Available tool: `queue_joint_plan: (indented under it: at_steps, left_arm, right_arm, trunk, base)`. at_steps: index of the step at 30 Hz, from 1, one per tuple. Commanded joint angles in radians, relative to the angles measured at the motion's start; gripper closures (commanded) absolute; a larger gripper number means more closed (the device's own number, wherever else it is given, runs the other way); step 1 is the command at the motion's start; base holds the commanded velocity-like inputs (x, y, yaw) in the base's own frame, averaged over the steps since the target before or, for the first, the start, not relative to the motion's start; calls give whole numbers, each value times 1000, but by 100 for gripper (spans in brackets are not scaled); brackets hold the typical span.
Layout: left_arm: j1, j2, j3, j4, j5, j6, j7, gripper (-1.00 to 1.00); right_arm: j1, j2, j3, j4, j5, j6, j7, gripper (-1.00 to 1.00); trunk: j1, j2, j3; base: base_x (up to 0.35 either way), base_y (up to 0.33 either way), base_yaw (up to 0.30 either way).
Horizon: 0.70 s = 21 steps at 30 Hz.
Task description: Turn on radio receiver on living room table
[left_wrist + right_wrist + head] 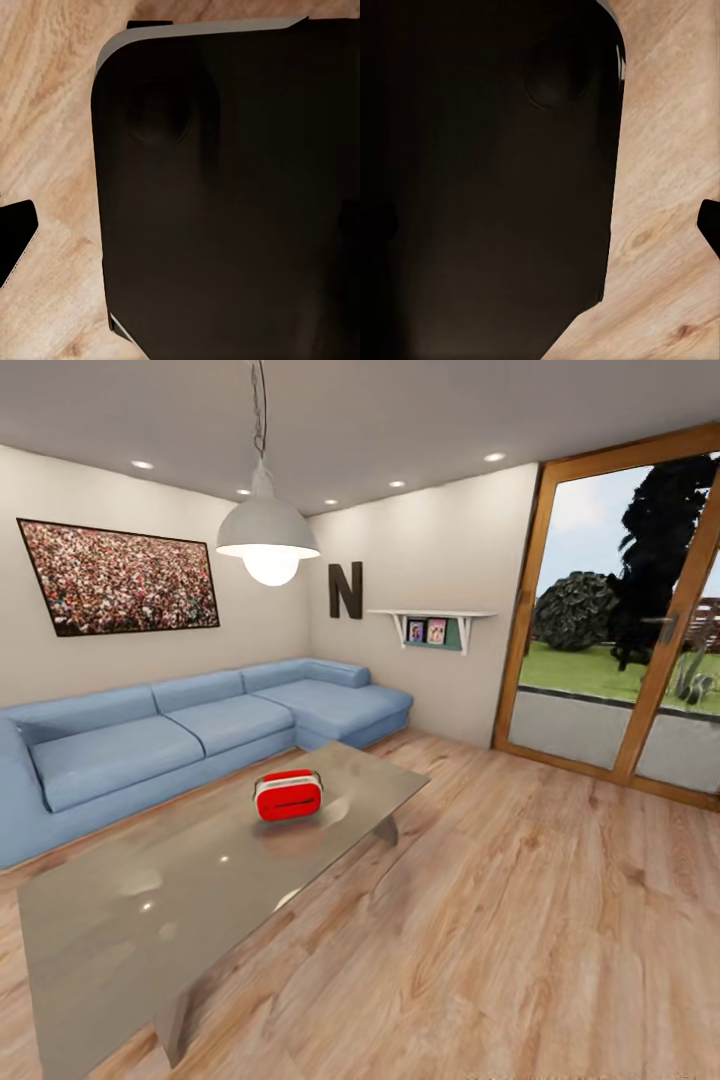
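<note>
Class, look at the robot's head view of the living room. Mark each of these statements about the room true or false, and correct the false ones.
1. The radio receiver stands on the table. True.
2. The radio receiver is blue. False: it is red with white trim.
3. The sofa runs behind the table, along two walls. True.
4. The letter on the wall is a black M. False: it is a black N.
5. The dome lamp is switched off. False: its bulb glows.
6. The crowd picture hangs above the sofa. True.
</note>
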Motion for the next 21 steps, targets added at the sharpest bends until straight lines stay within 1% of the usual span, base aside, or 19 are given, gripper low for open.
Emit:
queue_joint_plan:
  at_steps: [1,6,8,10,11,15,21]
  left_arm:
    - [0,0,0,0,0,0,0,-100]
    - [0,1,0,0,1,0,0,-100]
    - [0,3,1,0,2,-1,0,-100]
    - [0,6,0,0,47,0,0,-100]
    - [0,6,0,0,58,0,0,-100]
    - [0,6,0,0,74,0,0,-100]
    - [0,6,-1,0,79,0,0,-100]
  right_arm:
    - [0,0,0,0,0,0,0,-100]
    - [0,0,0,0,0,1,0,-100]
    - [0,0,1,0,0,1,0,-100]
    - [0,0,1,0,0,2,0,-100]
    - [0,0,1,0,0,2,0,-100]
    - [0,0,1,0,0,2,0,-100]
    - [0,0,2,0,1,2,0,-100]
  trunk:
    - [0,0,1]
    - [0,0,2]
    - [0,0,2]
    - [0,0,2]
    - [0,0,2]
    - [0,0,2]
    - [0,0,2]
  base:
    - [14,0,-221]
    - [10,0,-69]
    - [111,0,-15]
    - [289,0,-2]
    - [308,0,-1]
    - [315,0,-1]
    - [321,0,0]
